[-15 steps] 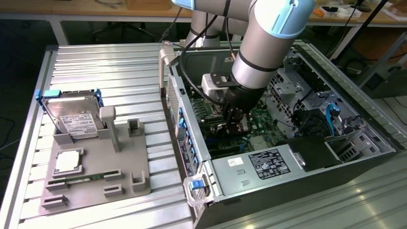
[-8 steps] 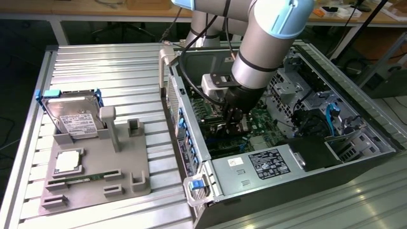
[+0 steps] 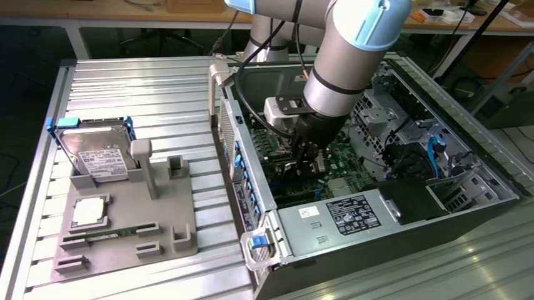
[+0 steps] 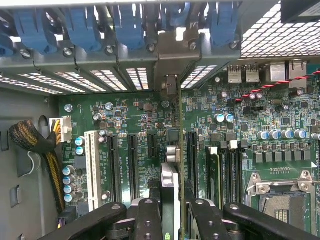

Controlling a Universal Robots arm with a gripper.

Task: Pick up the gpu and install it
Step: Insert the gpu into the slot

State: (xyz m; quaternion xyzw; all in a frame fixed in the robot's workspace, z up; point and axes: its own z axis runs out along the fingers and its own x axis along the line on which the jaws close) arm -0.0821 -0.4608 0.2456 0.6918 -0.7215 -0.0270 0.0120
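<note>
My gripper (image 3: 306, 164) is down inside the open computer case (image 3: 250, 187), over the green motherboard (image 4: 135, 120). In the wrist view its two black fingers (image 4: 147, 220) are shut on the gpu (image 4: 172, 165), a thin card seen edge-on that runs straight away from them. The card stands upright across the board between the long black expansion slots (image 4: 134, 165). Its far end reaches the silver rear slot openings under the blue latches (image 4: 125, 25). I cannot tell whether its lower edge sits in a slot.
Beside the case, at the exterior view's left, a grey fixture plate (image 3: 125, 219) holds a silver hard drive (image 3: 96, 156), a processor (image 3: 89, 212) and a green memory stick (image 3: 112, 232). Inside the case are a power supply (image 3: 351, 215), a braided cable bundle (image 4: 35, 145) and the processor socket (image 4: 285, 200).
</note>
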